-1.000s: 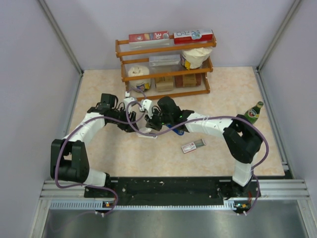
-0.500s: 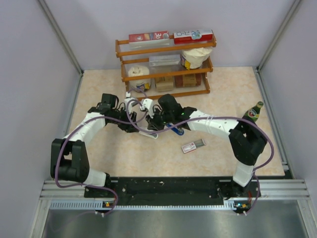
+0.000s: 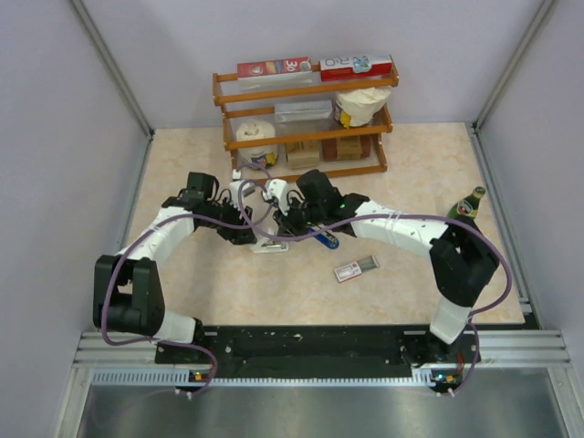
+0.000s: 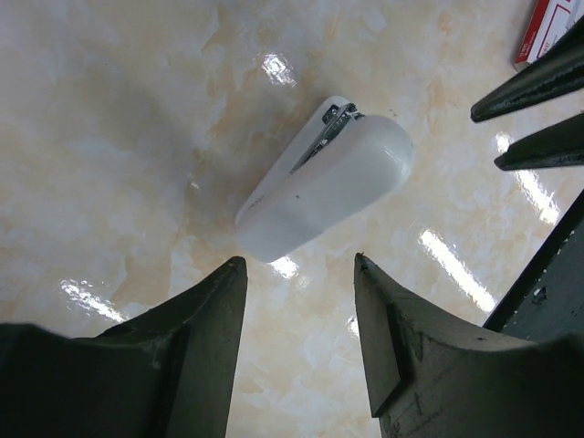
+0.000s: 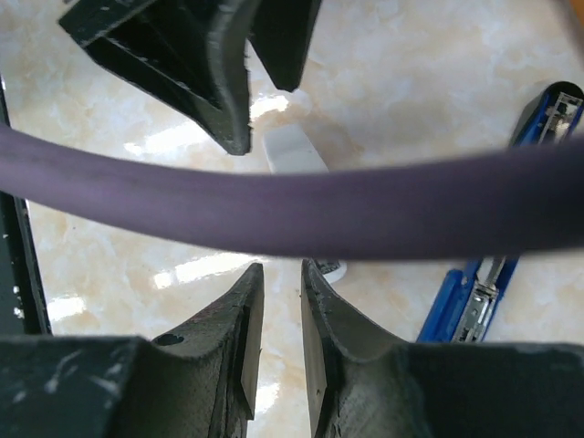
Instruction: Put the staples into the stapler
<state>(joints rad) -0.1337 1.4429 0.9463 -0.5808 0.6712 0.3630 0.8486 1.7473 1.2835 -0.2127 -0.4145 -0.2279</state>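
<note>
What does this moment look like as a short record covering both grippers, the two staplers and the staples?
left gripper: open, empty
right gripper: slightly open, empty
white stapler: lying on the table, just past the left gripper, not gripped
blue stapler: on the table beside the right gripper, metal track showing
staple box: on the table, apart from both grippers, untouched

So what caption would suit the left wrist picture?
Left gripper, jaws apart and empty, poised above a white stapler lying on the marbled table.
</note>
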